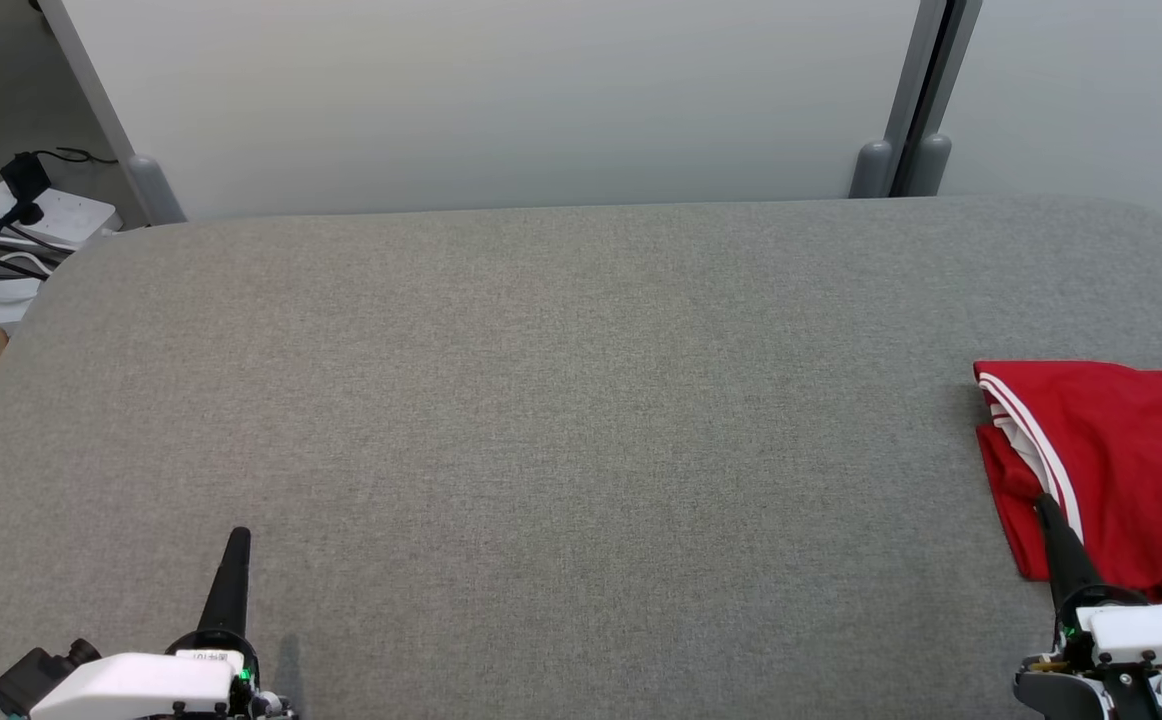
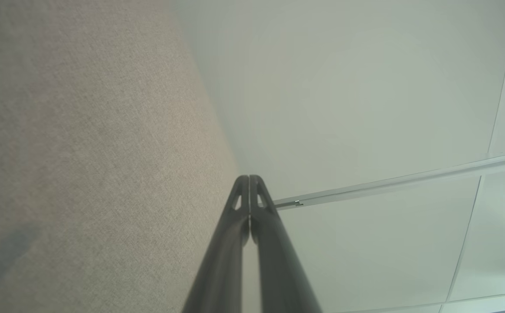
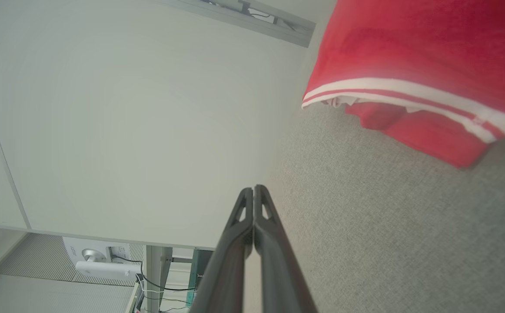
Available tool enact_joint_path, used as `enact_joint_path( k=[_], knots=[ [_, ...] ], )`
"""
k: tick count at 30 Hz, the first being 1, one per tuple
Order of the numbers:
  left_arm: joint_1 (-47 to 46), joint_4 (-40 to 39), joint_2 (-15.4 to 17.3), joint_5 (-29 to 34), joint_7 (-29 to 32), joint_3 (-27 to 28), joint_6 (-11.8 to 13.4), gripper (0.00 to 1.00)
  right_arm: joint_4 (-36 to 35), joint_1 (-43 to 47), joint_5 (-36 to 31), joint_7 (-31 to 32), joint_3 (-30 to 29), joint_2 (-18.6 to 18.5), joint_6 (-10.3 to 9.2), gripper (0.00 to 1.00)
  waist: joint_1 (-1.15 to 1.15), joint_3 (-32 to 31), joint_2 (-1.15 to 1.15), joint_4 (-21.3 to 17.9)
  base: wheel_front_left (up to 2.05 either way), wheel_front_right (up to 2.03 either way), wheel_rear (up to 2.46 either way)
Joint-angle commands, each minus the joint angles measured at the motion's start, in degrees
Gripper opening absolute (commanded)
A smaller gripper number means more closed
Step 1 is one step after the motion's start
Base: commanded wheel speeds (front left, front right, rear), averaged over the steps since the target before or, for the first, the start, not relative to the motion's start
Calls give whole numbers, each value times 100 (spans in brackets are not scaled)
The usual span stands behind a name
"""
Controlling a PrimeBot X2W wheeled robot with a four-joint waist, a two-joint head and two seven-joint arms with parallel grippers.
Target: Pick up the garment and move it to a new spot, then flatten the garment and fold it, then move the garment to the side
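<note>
Two empty sets of jaws, tips together. Head view: left gripper over grey desk; right gripper beside the near corner of the red garment, layered at the desk's right edge. Left wrist: tips touching, nothing held. Right wrist: likewise, garment near, not touched. Either finished fold or waiting pile; avoid snagging striped hem.

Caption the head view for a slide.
Folded red white-striped garment lies at grey fabric-covered table's right edge; left gripper and right gripper both shut.
</note>
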Motion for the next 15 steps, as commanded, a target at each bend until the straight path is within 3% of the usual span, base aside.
enact_joint_path(
  k=[1,15],
  knots=[
    [-334,-188,57,-200,45,165,-2,0,-217,-119,231,72,84,-91,2,0,0,5,0,3,0,0,0],
    [-434,-303,34,-1158,297,190,-1,0,-376,-94,1291,318,52,-106,2,0,0,49,0,26,0,0,0]
  ],
)
